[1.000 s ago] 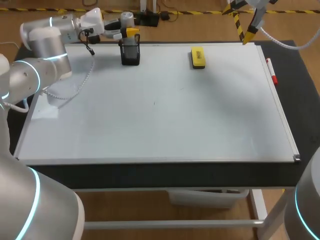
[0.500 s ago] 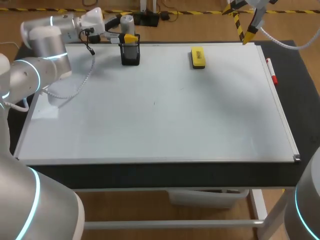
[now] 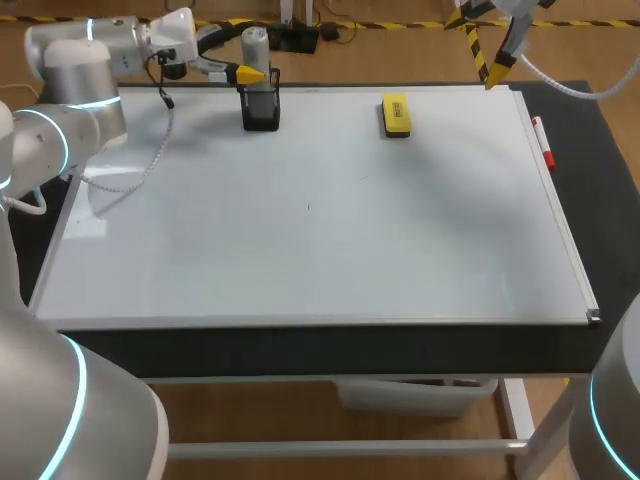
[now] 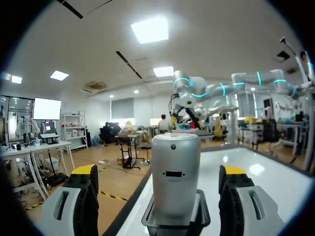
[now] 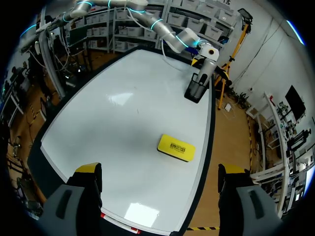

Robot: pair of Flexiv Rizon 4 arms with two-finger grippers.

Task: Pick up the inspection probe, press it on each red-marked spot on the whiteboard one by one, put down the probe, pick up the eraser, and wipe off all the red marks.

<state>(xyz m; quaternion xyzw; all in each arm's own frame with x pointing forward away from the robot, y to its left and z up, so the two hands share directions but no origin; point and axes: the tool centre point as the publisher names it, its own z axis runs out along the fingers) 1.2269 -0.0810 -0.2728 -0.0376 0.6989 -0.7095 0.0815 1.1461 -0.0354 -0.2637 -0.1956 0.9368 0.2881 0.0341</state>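
Observation:
The inspection probe [image 3: 255, 42], a grey cylinder, stands upright in a black mesh holder [image 3: 261, 108] at the whiteboard's far left. My left gripper [image 3: 238, 72] is open just left of it. In the left wrist view the probe [image 4: 175, 172] rises between the two yellow-tipped fingers [image 4: 82, 196], with a gap on each side. The yellow eraser [image 3: 396, 114] lies flat at the far middle of the whiteboard [image 3: 320, 230]. My right gripper [image 5: 160, 196] hangs open and empty high over the eraser [image 5: 176, 147]. No red marks show on the board.
A red marker [image 3: 543, 143] lies along the whiteboard's right edge. A dark mat [image 3: 590, 180] frames the board on the right and front. My left arm [image 3: 75, 70] with its cable stretches over the board's far left corner.
My left gripper has opened off the probe and drawn back a little to the left. The probe stays in its holder. The right arm has not moved.

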